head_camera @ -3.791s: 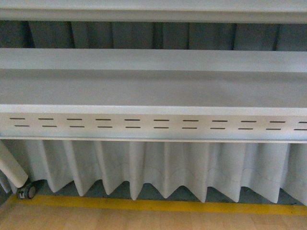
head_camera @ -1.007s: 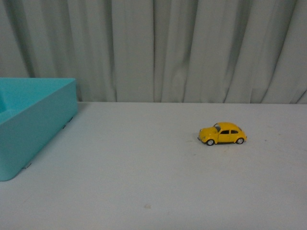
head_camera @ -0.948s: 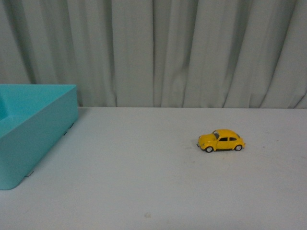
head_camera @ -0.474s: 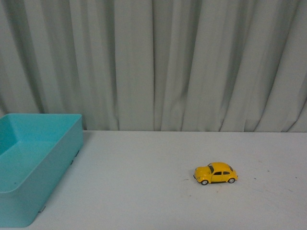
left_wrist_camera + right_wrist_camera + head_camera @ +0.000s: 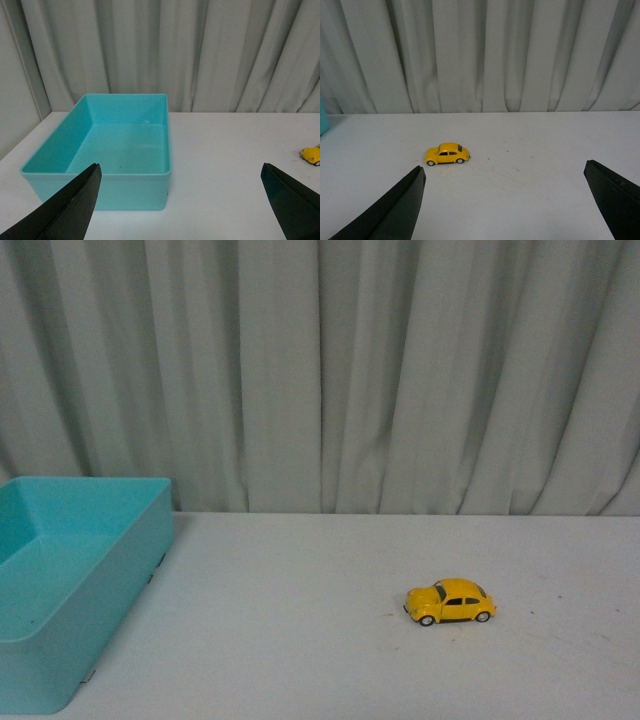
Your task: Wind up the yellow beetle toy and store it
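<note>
Table: white and flat, spread out before me, with a few faint dark specks.
Bin: teal, open on top, standing on the table at my left.
Beetle: yellow, on its wheels toward my right, nose toward the bin, well apart from it.

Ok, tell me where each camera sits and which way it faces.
Front: on the body, facing the curtain across the table; no arm shows.
Left wrist: behind the open left tool, facing the teal bin.
Right wrist: behind the open right tool, facing the yellow beetle toy.
Shared: all three show the toy.
</note>
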`<action>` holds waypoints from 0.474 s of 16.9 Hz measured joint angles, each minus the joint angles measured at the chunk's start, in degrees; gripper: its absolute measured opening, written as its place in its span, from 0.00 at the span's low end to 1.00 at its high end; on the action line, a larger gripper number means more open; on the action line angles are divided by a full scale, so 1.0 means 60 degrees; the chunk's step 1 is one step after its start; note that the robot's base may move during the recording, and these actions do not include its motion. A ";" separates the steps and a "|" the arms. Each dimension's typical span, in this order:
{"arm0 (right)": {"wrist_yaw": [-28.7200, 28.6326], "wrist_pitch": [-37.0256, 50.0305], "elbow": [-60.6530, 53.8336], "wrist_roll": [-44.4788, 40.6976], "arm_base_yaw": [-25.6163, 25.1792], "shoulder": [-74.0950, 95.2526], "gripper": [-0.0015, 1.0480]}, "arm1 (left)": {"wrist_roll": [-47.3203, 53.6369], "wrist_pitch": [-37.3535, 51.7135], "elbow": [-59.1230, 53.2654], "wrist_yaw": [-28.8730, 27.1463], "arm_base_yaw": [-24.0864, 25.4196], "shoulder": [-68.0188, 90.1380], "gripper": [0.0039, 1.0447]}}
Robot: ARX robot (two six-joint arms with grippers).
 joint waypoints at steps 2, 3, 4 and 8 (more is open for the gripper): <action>0.0000 0.0000 0.0000 0.0000 -0.0004 0.0000 0.94 | 0.0000 0.0000 0.0000 0.0000 0.0000 0.0000 0.94; 0.0000 0.0000 0.0000 0.0000 -0.0004 0.0000 0.94 | 0.0000 0.0000 0.0000 0.0000 0.0000 0.0000 0.94; 0.0000 0.0000 0.0000 0.0000 -0.0004 0.0000 0.94 | 0.0000 0.0000 0.0000 0.0000 0.0000 0.0000 0.94; 0.0000 0.0000 0.0000 0.0000 0.0000 0.0000 0.94 | 0.0000 0.0000 0.0000 0.0000 0.0000 0.0000 0.94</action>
